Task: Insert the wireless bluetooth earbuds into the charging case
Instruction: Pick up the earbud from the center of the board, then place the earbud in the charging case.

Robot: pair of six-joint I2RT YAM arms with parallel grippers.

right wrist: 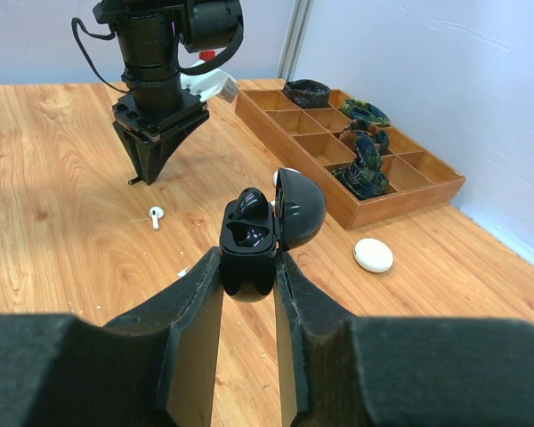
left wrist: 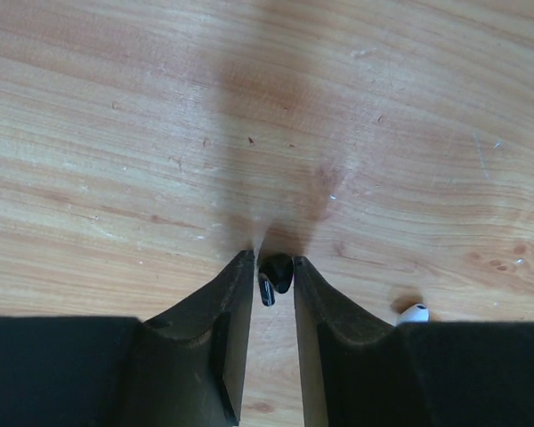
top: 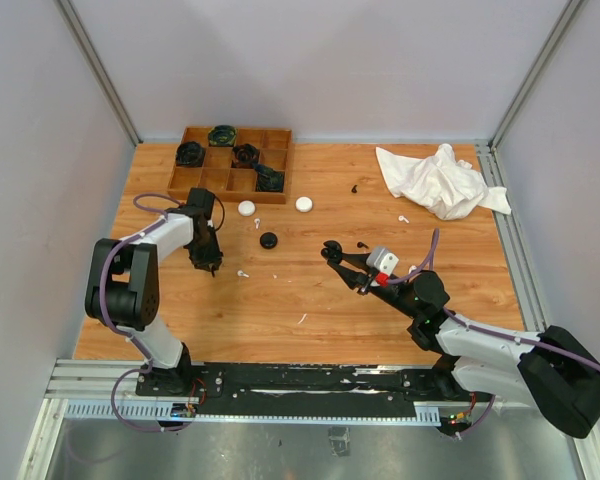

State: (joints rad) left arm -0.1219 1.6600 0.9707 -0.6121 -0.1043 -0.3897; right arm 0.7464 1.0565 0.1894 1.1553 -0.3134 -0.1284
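My left gripper [left wrist: 274,267] points down at the wooden table, its jaws pressed on a black earbud [left wrist: 276,273] that lies between the fingertips. A white earbud [left wrist: 414,312] lies just to its right. In the top view that gripper [top: 212,268] stands left of centre, with the white earbud [top: 243,272] beside it. My right gripper [right wrist: 247,265] is shut on a black charging case [right wrist: 249,233] held above the table. The case's lid [right wrist: 300,209] is flipped open. One black earbud [right wrist: 249,205] sits in its far socket and the near socket is empty.
A wooden compartment tray [top: 276,137] with dark bundles stands at the back left. Two white cases [top: 246,208] [top: 304,204] and a black case [top: 269,240] lie in front of it. A crumpled white cloth [top: 440,180] is at the back right, and loose earbuds [top: 403,218] lie around.
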